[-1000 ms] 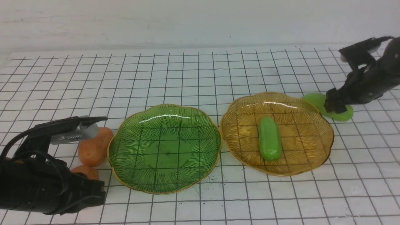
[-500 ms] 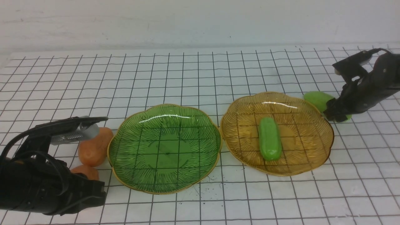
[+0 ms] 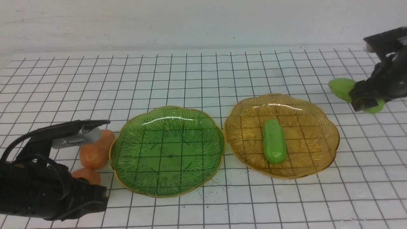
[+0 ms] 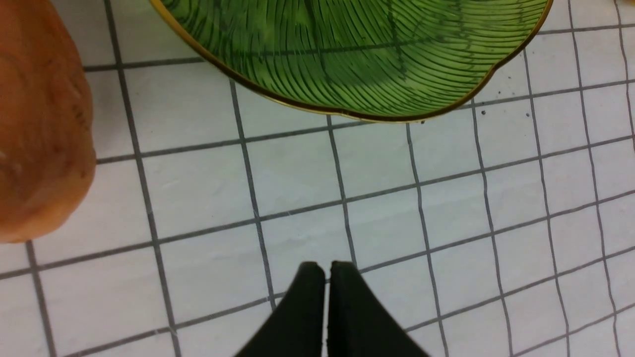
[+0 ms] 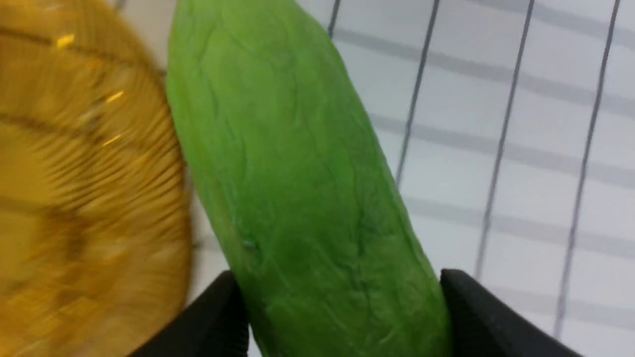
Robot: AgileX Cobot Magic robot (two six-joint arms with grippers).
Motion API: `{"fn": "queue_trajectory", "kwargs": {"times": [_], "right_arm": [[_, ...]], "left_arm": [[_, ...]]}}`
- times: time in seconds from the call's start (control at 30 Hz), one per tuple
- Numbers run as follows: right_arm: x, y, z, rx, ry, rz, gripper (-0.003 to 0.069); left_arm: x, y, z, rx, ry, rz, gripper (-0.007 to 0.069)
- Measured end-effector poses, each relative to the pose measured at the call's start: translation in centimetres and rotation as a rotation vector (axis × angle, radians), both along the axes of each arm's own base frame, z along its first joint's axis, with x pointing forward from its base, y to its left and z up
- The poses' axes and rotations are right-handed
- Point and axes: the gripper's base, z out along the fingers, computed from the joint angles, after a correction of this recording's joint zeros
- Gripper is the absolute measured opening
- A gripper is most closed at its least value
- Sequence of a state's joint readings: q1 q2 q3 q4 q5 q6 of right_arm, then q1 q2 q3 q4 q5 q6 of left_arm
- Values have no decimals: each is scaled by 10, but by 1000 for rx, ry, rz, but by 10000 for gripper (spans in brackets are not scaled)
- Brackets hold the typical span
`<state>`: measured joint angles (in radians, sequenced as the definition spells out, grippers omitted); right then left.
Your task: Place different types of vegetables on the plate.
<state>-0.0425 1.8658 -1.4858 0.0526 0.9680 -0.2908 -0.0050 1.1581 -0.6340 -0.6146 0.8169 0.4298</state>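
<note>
While the right claw [image 3: 365, 102] grips a cucumber [image 3: 341, 88] clear of the counter [image 3: 203, 73], just right of the amber plate [image 3: 332, 149] that already holds one, carrying is the step. Next it likely must clear the raised rims toward the amber plate; open counter lies behind. Left claw [image 4: 326, 270], closed and empty, sits low beside two potatoes [image 3: 95, 152].

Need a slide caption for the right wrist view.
Right pincer grips a glossy light green toy cucumber, ribbed amber glass plate blurred alongside.

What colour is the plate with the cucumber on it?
The plate is amber yellow; front view shows it best.
</note>
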Motion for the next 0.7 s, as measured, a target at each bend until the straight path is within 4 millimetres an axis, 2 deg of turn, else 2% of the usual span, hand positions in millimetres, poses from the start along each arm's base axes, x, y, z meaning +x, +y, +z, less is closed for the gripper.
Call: {"fn": "queue_trajectory", "kwargs": {"times": [0.03,0.07,0.1,0.13,0.2,0.27,0.47,0.53,0.7], "right_arm": [[-6,3,5,39,29,-22,442],[-15,11,10,156,93,-64,442],[-16,13,10,168,107,-65,442],[-18,24,7,279,153,-85,442],[-18,38,-1,349,191,-85,442],[-16,52,-11,369,227,-63,442],[-15,75,-26,348,269,-31,444],[-15,79,-28,348,272,-52,477],[-18,83,-29,352,315,-110,653]], "left_arm": [[0,0,0,0,0,0,-3],[0,0,0,0,0,0,4],[0,0,0,-1,2,-1,5],[-1,0,0,-3,11,-7,17],[-1,-1,0,-8,14,-8,43],[-1,-1,0,-15,14,-4,76],[-1,-2,1,-27,14,1,183],[-1,-3,1,-37,14,6,224],[0,-4,2,-57,14,15,327]]}}
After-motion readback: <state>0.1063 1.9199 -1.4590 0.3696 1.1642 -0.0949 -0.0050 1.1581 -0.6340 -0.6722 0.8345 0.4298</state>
